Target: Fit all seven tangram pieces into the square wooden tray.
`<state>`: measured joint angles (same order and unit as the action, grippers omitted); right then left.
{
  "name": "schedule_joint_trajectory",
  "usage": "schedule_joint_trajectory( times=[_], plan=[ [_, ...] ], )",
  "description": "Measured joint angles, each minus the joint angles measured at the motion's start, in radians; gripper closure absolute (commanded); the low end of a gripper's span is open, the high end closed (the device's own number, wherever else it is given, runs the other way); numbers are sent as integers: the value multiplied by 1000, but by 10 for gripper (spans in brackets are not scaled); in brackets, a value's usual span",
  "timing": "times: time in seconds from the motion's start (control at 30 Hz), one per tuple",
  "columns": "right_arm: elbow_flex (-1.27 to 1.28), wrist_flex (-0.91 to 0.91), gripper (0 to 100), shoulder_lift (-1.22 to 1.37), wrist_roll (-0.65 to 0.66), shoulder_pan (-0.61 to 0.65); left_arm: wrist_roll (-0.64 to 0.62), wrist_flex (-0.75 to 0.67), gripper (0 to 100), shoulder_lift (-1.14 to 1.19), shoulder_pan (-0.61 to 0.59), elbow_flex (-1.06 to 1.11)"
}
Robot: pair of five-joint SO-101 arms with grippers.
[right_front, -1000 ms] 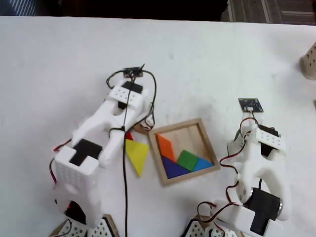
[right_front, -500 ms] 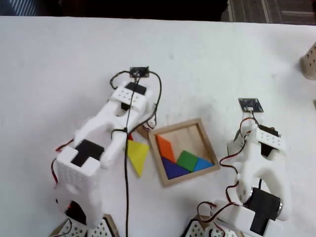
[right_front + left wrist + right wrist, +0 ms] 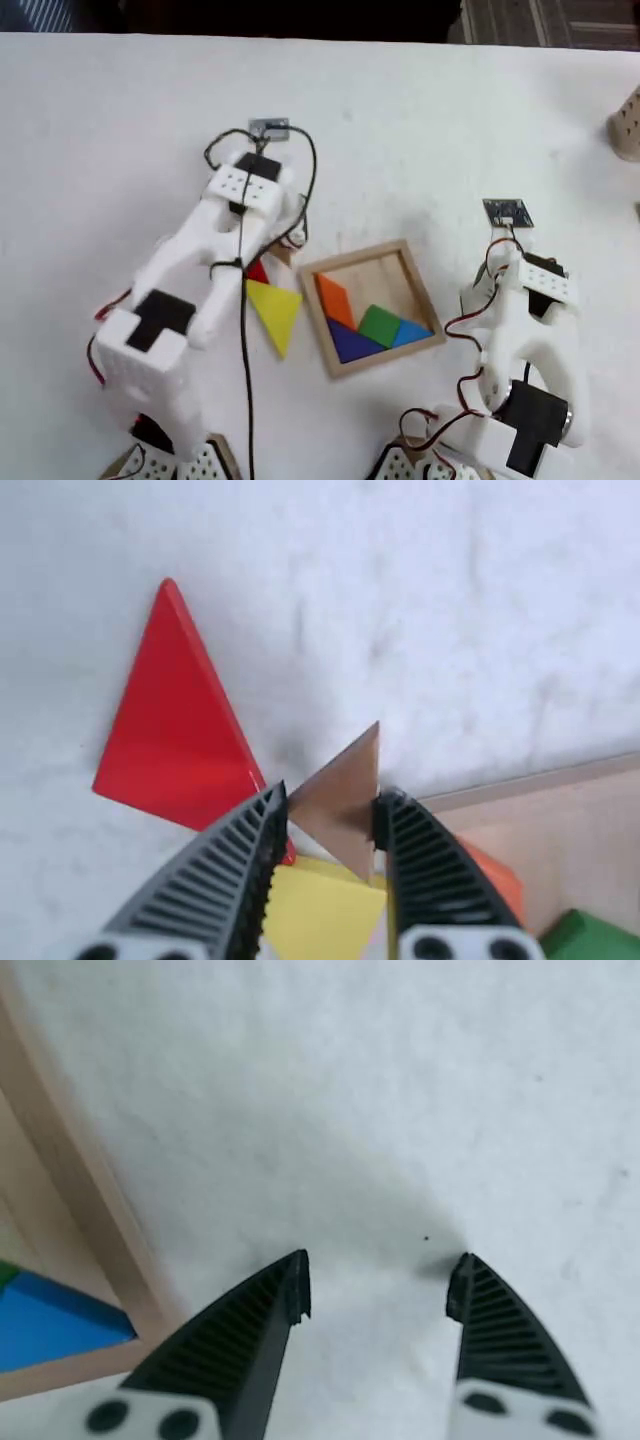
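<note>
A: Which step is this?

B: The tray (image 3: 352, 254) holds 4 pieces. The brown triangle (image 3: 342, 798) lies just outside its corner, and the left gripper (image 3: 330, 800) pinches it between both fingers, so I think it is the pick-up.

A: And next?

B: Lift it over the rim and turn it to fit the bare wood. The red triangle (image 3: 170, 730) and yellow triangle (image 3: 275, 310) wait beside. The right gripper (image 3: 378, 1280) hangs spread over the table (image 3: 420, 1090).

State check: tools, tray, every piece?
Left tool: shut on brown triangle.
Right tool: open, empty.
Brown triangle: gripped, outside tray.
Red triangle: loose, outside tray.
Yellow triangle: loose, outside tray.
Orange piece: in tray.
Green piece: in tray.
Light blue piece: in tray.
Dark blue piece: in tray.
Tray: partly filled, four pieces in.
</note>
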<state>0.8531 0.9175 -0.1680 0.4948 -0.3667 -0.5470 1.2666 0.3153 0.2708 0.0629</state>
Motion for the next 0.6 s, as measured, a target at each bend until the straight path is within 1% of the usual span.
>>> schedule_joint_trajectory(
  times=[0.1,0.2,0.3,0.43,0.5,0.6],
  plan=[
    [0,0,776,0,0,0,11,0,910,-46,2,15],
    [0,0,776,0,0,0,66,0,910,-95,17,51],
    [0,0,776,0,0,0,83,-12,910,-123,101,103],
    [0,0,776,0,0,0,91,-92,910,-140,221,189],
    [0,0,776,0,0,0,94,-126,910,-141,258,209],
    [0,0,776,0,0,0,140,-149,910,-141,308,212]
  ],
)
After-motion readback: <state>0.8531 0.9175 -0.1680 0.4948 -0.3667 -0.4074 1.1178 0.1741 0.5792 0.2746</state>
